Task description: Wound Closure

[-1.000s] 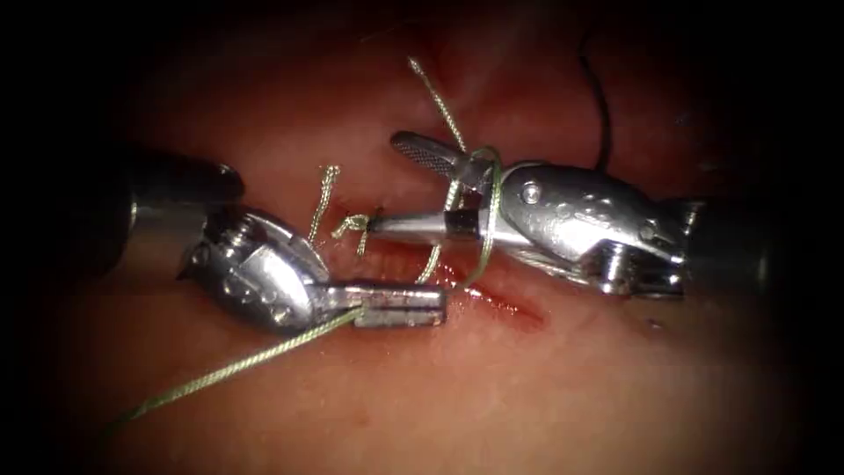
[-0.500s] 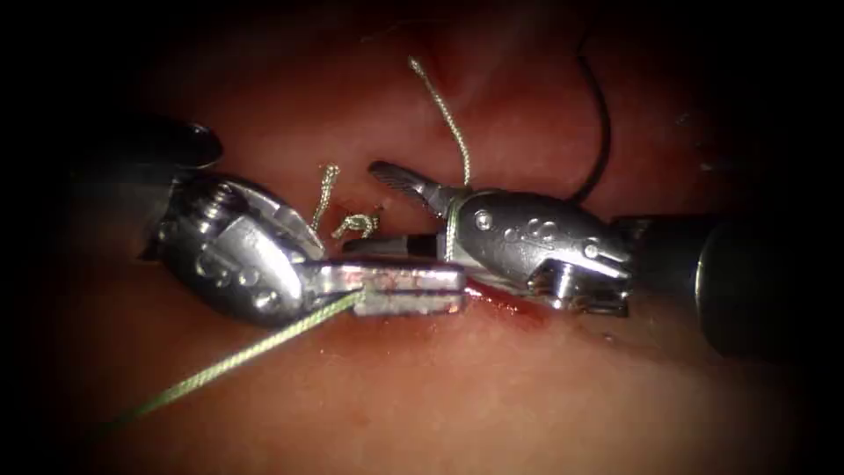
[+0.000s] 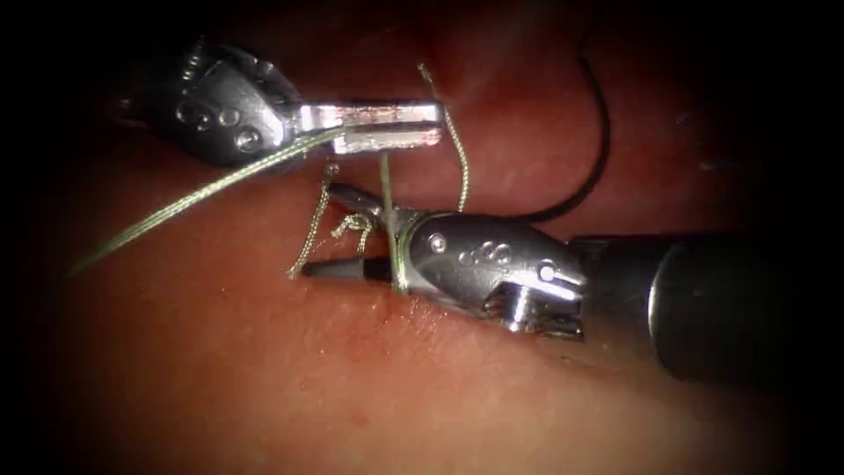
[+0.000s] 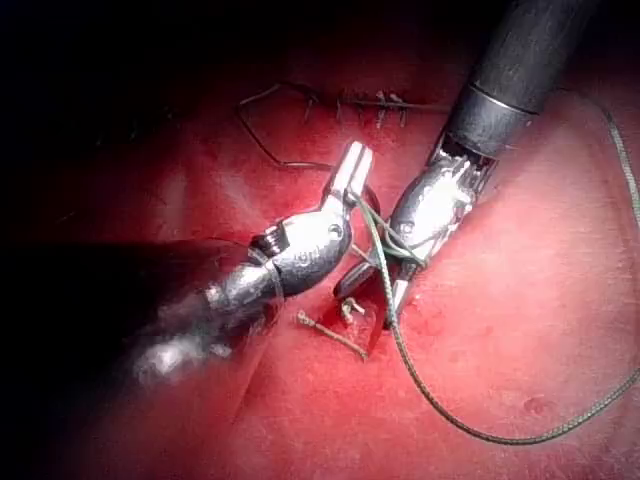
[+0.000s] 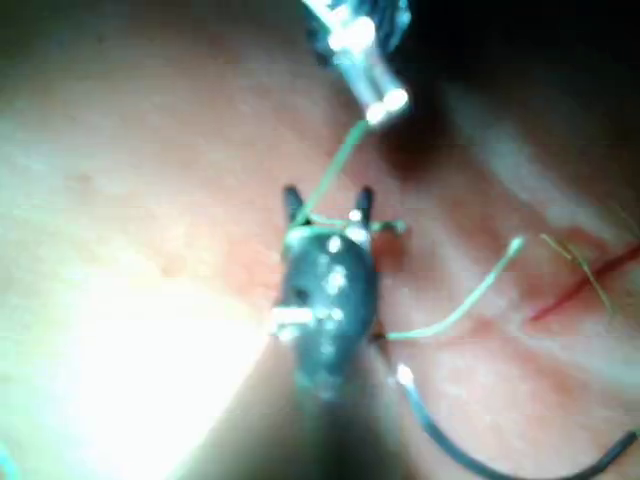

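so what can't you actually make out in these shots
- The needle: its upper end fades into shadow and its lower end runs behind the right tool in the endoscope view, so neither tip nor thread end is clear.
- The cut: under the right tool and its loops of thread, its line on the tissue is hidden.
- The thread's long end past the left tool, which grips it, runs off into the dark.

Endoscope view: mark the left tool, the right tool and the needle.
left tool (image 3: 387, 127), endoscope view: on its jaws, shut on the thread.
right tool (image 3: 338, 236), endoscope view: midway between its open jaws, thread looped around them.
needle (image 3: 600, 132), endoscope view: mid-curve of the dark arc lying on the tissue, held by neither tool.
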`<state>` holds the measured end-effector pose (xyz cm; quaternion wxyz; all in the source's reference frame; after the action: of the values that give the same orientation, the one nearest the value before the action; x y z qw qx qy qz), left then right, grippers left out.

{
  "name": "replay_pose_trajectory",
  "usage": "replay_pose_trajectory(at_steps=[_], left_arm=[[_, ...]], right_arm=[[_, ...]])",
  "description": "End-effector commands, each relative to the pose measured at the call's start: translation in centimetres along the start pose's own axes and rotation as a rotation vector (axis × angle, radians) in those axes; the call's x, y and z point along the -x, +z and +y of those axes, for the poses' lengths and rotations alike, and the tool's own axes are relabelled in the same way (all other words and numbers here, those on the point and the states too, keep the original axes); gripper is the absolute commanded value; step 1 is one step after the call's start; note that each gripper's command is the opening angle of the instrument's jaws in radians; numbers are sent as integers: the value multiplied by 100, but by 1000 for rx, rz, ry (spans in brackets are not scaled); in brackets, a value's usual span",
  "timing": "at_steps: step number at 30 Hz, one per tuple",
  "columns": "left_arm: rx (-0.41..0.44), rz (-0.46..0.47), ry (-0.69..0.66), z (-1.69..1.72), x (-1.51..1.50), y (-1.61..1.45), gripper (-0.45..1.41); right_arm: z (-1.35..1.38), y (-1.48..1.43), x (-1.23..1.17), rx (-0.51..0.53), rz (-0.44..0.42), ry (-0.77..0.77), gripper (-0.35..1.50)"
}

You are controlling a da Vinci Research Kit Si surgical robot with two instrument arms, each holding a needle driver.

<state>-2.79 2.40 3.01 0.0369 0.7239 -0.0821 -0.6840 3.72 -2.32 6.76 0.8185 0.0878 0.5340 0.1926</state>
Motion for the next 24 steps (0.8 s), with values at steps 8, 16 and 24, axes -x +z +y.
replay_pose_trajectory(at_steps=[8, 16, 24], left_arm=[[-3, -16, 13, -7, 68, 4, -45], [3, -37, -9, 8, 123, -10, -45], [5, -50, -22, 22, 150, -17, -45]], right_arm=[[-15, 13, -5, -71, 21, -17, 71], [-17, 8, -8, -86, 40, -19, 67], [-12, 3, -16, -100, 167, 8, 61]])
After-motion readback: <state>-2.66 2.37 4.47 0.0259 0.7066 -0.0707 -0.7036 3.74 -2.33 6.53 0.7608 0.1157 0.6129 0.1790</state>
